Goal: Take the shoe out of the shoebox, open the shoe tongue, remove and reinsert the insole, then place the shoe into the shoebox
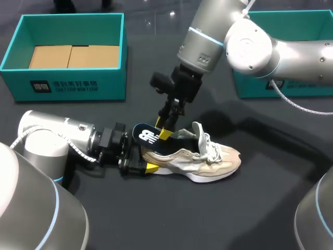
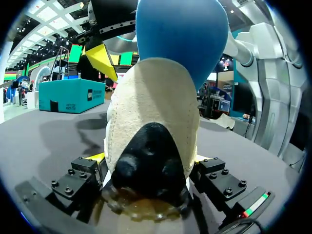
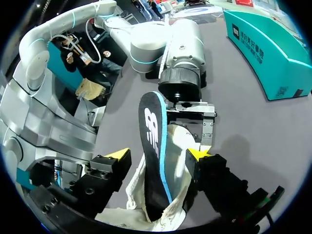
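Note:
A cream sneaker (image 1: 208,159) stands upright on the dark table, toe to the right. Its dark, blue-edged insole (image 1: 148,136) sticks up out of the heel opening. My right gripper (image 1: 165,129) hangs over it from above. In the right wrist view that gripper (image 3: 158,156) is open, its fingers on either side of the insole (image 3: 153,146) with a gap. My left gripper (image 1: 147,165) lies low at the heel. In the left wrist view it (image 2: 147,158) clasps the shoe's heel (image 2: 156,112) from both sides, with the insole (image 2: 180,34) rising above.
A teal shoebox (image 1: 62,86) with cardboard inside stands at the back left. A second teal box (image 1: 250,86) sits at the back right behind my right arm. Bare dark table lies in front of the shoe.

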`<action>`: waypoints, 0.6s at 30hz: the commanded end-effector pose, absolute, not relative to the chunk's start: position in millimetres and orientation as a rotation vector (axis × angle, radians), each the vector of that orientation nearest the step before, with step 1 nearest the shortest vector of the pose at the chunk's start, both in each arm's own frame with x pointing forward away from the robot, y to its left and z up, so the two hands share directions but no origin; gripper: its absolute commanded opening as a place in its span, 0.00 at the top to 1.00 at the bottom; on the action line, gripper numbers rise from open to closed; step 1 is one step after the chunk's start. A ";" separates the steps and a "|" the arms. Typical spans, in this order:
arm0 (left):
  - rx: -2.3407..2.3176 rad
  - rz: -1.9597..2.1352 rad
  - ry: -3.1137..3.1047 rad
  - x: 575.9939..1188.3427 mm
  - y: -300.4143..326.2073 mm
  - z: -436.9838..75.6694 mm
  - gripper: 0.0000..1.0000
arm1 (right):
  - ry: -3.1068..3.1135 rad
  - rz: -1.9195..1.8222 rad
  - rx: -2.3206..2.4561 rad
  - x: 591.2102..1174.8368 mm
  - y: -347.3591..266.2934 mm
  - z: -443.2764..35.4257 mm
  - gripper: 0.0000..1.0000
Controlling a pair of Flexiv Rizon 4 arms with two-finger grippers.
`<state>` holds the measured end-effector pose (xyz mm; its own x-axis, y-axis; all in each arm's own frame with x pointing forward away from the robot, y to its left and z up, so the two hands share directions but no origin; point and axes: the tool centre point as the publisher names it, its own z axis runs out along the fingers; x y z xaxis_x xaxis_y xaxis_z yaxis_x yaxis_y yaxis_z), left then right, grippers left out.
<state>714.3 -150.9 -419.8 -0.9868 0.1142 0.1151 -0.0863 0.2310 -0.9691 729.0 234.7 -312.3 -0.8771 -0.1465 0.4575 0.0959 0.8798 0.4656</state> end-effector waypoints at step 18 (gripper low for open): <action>-0.027 1.852 -2.333 715.5 -150.2 -421.8 1.00 | -2.428 -0.779 0.140 709.4 234.3 -327.6 0.52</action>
